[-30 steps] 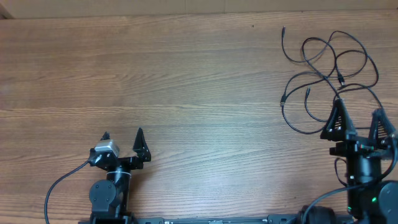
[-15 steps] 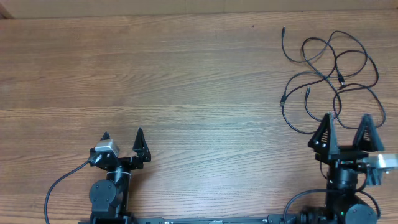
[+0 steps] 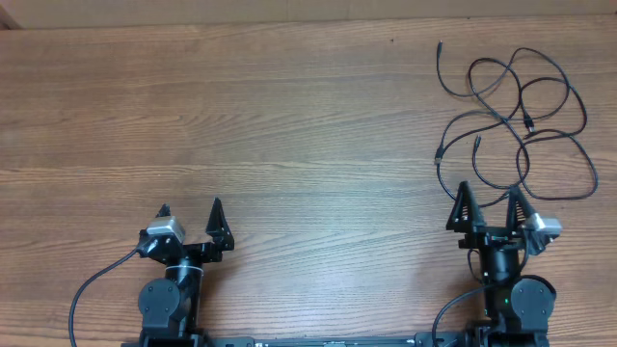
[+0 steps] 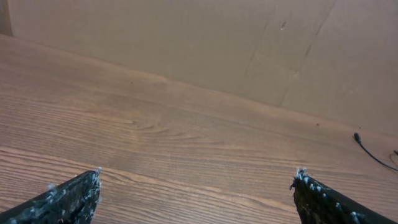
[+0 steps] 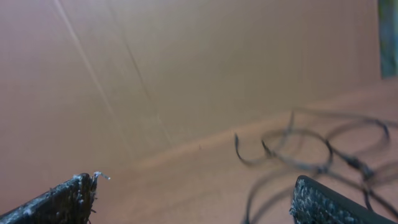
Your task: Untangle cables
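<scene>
Loosely tangled black cables [image 3: 528,121] on wooden table [image 3: 289,116], right gripper [image 3: 488,189] at their near edge, left gripper [image 3: 190,204] well apart, both spread wide, empty.

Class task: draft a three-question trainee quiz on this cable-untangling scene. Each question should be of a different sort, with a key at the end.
1. True or false: the left claw stands open and empty, well away from the cables.
2. Multiple choice: on the wooden table, the tangled cables lie in the
A. near-left corner
B. far-right part
C. centre
3. Fill in the gap: the right claw, the one nearer the cables, has its jaws ____.

Key: 1 true; 2 B; 3 open.
</scene>
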### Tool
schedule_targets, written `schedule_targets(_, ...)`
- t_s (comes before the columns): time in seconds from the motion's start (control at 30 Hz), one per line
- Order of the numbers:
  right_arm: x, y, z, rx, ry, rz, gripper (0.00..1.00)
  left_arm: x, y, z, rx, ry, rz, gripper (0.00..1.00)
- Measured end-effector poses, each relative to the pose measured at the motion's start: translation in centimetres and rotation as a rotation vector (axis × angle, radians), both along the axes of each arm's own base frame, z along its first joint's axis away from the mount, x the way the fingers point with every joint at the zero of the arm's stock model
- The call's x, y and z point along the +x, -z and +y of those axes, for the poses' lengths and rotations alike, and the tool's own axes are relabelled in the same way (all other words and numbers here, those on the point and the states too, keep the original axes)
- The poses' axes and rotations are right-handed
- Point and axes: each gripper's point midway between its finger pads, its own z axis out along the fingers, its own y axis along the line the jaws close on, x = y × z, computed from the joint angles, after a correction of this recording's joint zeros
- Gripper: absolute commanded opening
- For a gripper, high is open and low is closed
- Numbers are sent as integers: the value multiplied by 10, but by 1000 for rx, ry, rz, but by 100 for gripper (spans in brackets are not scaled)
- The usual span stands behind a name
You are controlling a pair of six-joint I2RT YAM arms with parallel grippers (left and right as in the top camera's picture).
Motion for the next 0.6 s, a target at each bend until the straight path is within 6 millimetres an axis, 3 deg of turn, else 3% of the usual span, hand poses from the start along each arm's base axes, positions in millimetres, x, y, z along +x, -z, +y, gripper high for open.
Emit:
schedule_targets(0.13, 1, 24, -1, 1, 4, 98, 100, 0, 0, 0, 0, 0, 0, 99)
schedule_targets(0.6, 1, 24, 1, 1, -2, 98, 100, 0, 0, 0, 0, 0, 0, 99)
